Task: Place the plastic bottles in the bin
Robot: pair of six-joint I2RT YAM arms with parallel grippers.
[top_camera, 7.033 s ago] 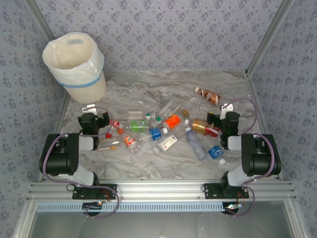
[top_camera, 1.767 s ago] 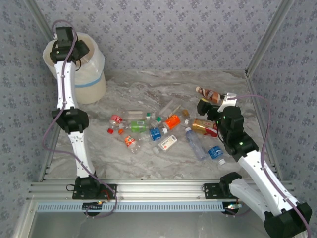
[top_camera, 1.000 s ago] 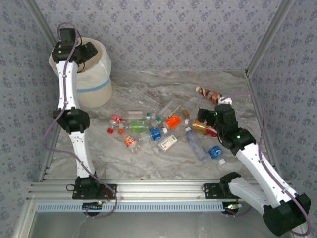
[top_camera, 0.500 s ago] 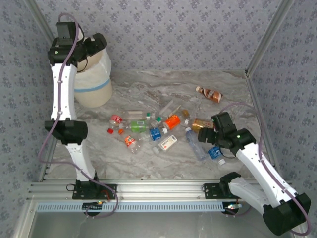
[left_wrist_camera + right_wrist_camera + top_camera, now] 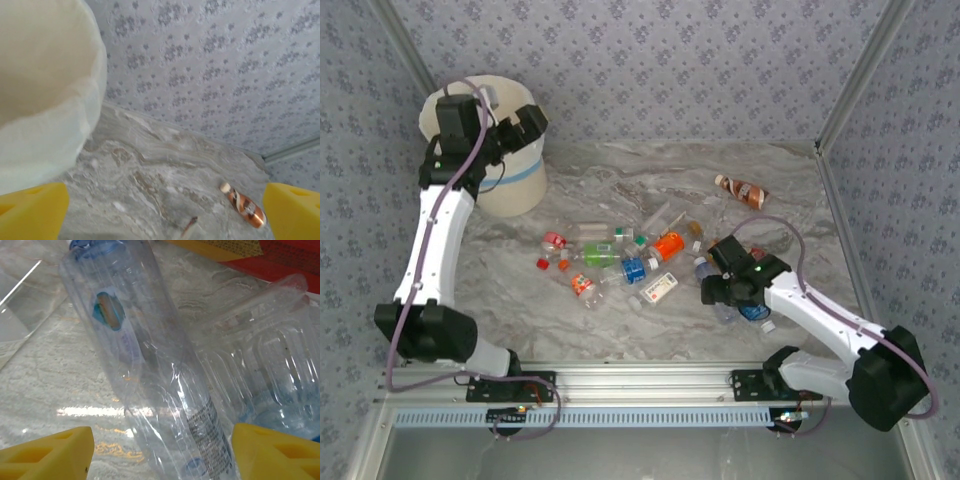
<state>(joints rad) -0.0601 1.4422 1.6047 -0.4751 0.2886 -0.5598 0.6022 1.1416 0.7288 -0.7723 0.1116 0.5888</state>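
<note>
the bin (image 5: 515, 185) stands at the desk's (image 5: 620, 175) far left corner. the left gripper (image 5: 525, 128) hangs just beside its rim, spread wide with nothing between the fingers (image 5: 30, 212). most of the bottles (image 5: 630, 258) lie scattered on their sides mid-desk, well apart from the bin. right of them the right gripper (image 5: 715, 290) is down at the desk, partly open, its fingers (image 5: 47, 455) either side of a clear bottle (image 5: 150, 355) lying flat. there is a gap on one side, and the other pad may be touching it; too close to call. a crumpled bottle (image 5: 260, 365) lies against that one. a brown bottle (image 5: 740, 190) lies alone near the far right edge.
</note>
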